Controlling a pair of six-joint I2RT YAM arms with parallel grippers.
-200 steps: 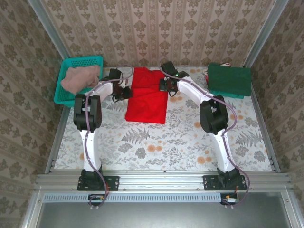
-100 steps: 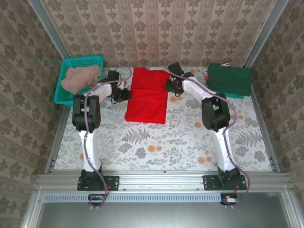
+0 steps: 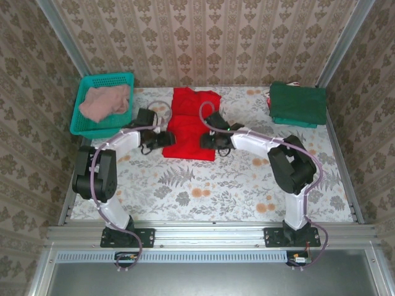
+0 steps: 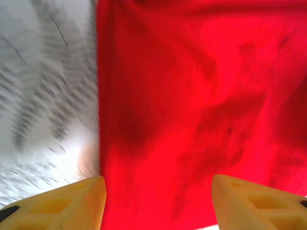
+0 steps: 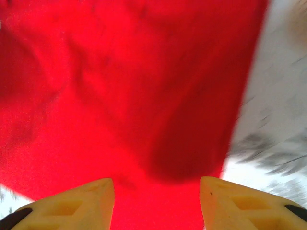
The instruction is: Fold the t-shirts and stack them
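Our left gripper and right gripper hang spread at either side edge of the red t-shirt, flat on the table (nothing pinched, it seems, though wrist views blur). We should nip both edges level, catching every layer.

Both arms fold sharply at the elbow: the left arm bows out to its side, the right arm to the other, and their forearms run inward and low. The left tool and the right tool point at each other, well apart. Each one's yellow fingers stand parted.
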